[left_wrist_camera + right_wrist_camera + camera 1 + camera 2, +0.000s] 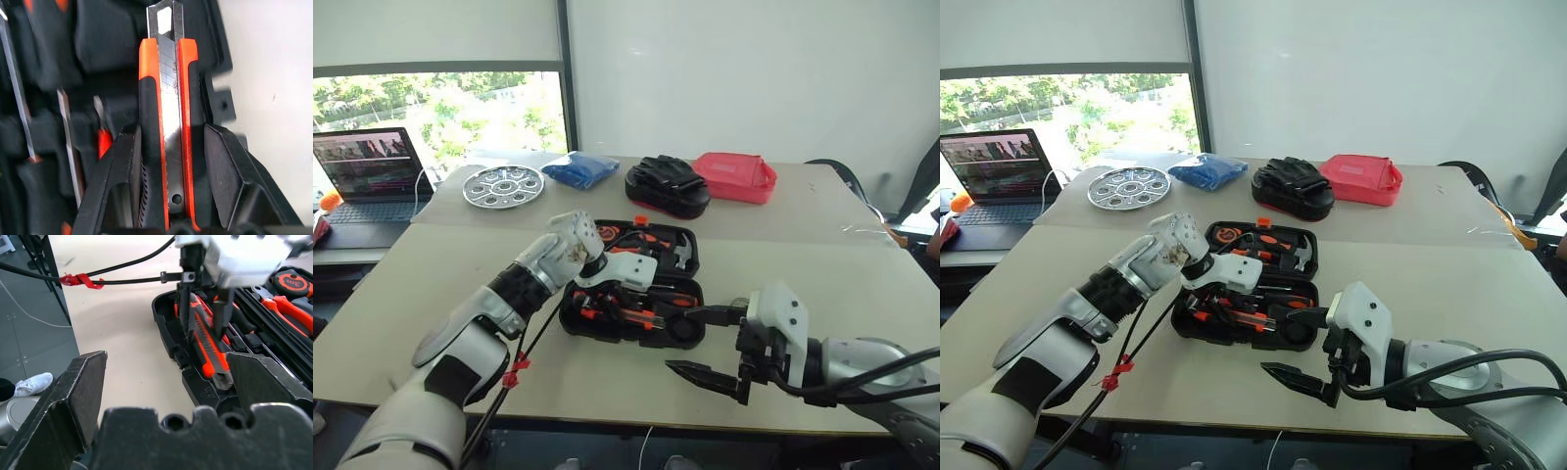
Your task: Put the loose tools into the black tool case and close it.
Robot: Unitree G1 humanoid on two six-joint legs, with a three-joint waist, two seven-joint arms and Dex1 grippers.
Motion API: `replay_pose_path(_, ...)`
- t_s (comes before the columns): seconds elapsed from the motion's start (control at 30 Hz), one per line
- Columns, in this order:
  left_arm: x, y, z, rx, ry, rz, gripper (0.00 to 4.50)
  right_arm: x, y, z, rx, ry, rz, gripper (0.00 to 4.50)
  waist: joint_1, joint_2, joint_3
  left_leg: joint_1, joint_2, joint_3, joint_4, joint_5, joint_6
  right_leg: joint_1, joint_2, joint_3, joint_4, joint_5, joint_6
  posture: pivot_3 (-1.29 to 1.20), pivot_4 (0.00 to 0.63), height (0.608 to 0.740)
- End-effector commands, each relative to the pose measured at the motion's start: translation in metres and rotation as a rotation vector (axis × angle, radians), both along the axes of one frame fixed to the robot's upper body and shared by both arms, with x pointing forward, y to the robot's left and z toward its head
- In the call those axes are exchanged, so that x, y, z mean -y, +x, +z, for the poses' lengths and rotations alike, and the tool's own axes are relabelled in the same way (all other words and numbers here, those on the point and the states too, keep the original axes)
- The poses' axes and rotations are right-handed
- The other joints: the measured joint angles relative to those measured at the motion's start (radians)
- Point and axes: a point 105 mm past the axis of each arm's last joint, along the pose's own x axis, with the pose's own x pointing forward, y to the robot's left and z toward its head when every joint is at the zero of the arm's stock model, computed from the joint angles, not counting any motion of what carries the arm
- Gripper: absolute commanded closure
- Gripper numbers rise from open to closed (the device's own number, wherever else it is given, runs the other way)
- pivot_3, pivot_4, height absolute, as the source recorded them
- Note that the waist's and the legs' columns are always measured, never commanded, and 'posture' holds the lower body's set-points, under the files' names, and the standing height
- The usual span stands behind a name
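The black tool case [570,315] lies open in the middle of the table, with orange-and-black tools seated in its recesses. My left gripper [169,131] points steeply down over the near half of the case and is shut on the utility knife [168,98], an orange-and-black handle with a silver blade strip. The knife [211,357] lies along the case's front edge, its tip near the rim. Screwdriver shafts [66,127] sit in recesses beside it. My right gripper [677,339] hovers open and empty just in front of the case's near right corner.
At the back of the table stand a round silver tray [503,186], a blue cloth [579,169], a black bundle [666,184] and a red pouch [736,176]. A laptop [367,171] sits on the far left. A black cable with a red tie [517,372] hangs from my left arm.
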Motion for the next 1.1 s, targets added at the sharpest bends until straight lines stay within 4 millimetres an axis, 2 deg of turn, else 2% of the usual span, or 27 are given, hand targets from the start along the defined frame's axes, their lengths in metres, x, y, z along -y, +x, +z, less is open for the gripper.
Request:
replay_pose_path(0.03,-0.001,0.002,-0.004,0.018,-0.004,0.049,3.03,0.001,-0.001,0.008,0.044,-0.004,-0.005,0.00,0.000,0.000,0.000,0.000,0.000,0.000,0.000,0.000,0.000,0.001,0.000,0.000,0.000,0.000,0.000,0.00,0.150,0.740)
replay_pose_path(0.2,0.006,0.003,-0.006,0.009,-0.045,0.065,3.03,0.000,0.001,0.009,0.049,-0.001,-0.002,0.00,0.004,0.000,0.000,0.001,0.000,0.000,0.000,0.000,0.000,0.001,0.000,0.000,0.000,0.000,0.000,0.00,0.150,0.740)
replay_pose_path(0.53,0.005,-0.005,-0.006,-0.073,-0.036,0.099,3.03,0.000,0.005,0.007,0.050,-0.002,-0.006,0.00,0.002,0.000,0.000,0.001,0.000,0.001,0.001,0.000,0.000,0.001,0.000,0.000,0.000,0.000,0.001,0.00,0.150,0.740)
replay_pose_path(0.57,0.004,-0.005,-0.006,-0.072,-0.033,0.097,2.06,0.000,0.005,0.007,0.050,-0.001,-0.005,0.00,0.002,0.000,0.000,0.001,0.000,0.000,0.001,0.000,0.000,0.001,0.000,0.000,0.000,0.000,0.001,0.00,0.150,0.740)
replay_pose_path(0.63,0.001,-0.004,-0.007,-0.057,-0.022,0.087,1.51,-0.001,0.005,0.006,0.050,0.001,-0.005,0.00,0.002,0.001,0.000,0.001,0.000,0.000,0.001,0.000,0.000,0.001,0.000,0.000,0.000,0.000,0.001,0.00,0.150,0.740)
replay_pose_path(0.67,0.000,-0.004,-0.006,-0.053,-0.023,0.088,1.04,-0.001,0.005,0.006,0.050,0.002,-0.005,0.00,0.002,0.001,0.000,0.001,0.000,0.000,0.001,0.000,0.000,0.001,0.000,0.000,0.000,0.000,0.001,0.00,0.150,0.740)
replay_pose_path(0.7,-0.001,-0.003,-0.005,-0.050,-0.025,0.091,0.86,-0.001,0.005,0.005,0.050,0.002,-0.005,0.00,0.000,0.001,0.000,0.001,0.000,0.000,0.001,0.000,0.000,0.001,0.000,0.000,0.000,0.000,0.001,0.00,0.150,0.740)
replay_pose_path(0.77,-0.003,0.000,0.003,-0.033,-0.043,0.091,0.17,-0.002,0.005,0.004,0.049,0.002,-0.004,0.00,-0.002,0.001,0.000,0.001,0.000,0.000,0.000,0.000,0.001,0.001,0.000,0.000,0.000,0.000,0.000,0.00,0.150,0.740)
replay_pose_path(0.8,-0.003,0.001,0.006,-0.025,-0.051,0.090,0.02,-0.002,0.005,0.004,0.048,0.002,-0.003,0.00,-0.003,0.001,0.000,0.001,0.000,0.000,0.000,-0.001,0.001,0.001,0.000,0.000,0.000,0.000,0.000,0.00,0.150,0.740)
replay_pose_path(0.93,-0.003,0.007,0.034,0.015,-0.139,0.095,0.02,-0.002,0.006,0.003,0.048,0.001,-0.002,0.00,-0.001,0.000,0.000,0.000,0.000,0.000,0.000,-0.001,0.001,0.000,0.000,0.000,0.000,0.000,0.000,0.00,0.150,0.740)
replay_pose_path(1.03,-0.007,0.009,0.045,0.030,-0.179,0.084,0.79,-0.001,0.006,0.002,0.047,-0.001,-0.001,0.00,0.000,0.000,0.000,0.000,0.000,0.000,0.001,-0.001,0.001,0.000,0.000,0.000,0.000,0.000,0.000,0.00,0.150,0.740)
replay_pose_path(1.1,-0.009,0.010,0.043,0.031,-0.194,0.068,1.56,-0.001,0.006,0.001,0.047,-0.005,0.001,0.00,0.001,0.001,0.000,0.000,0.000,0.000,0.001,-0.001,0.001,0.000,0.000,0.000,0.000,0.000,0.000,0.00,0.150,0.740)
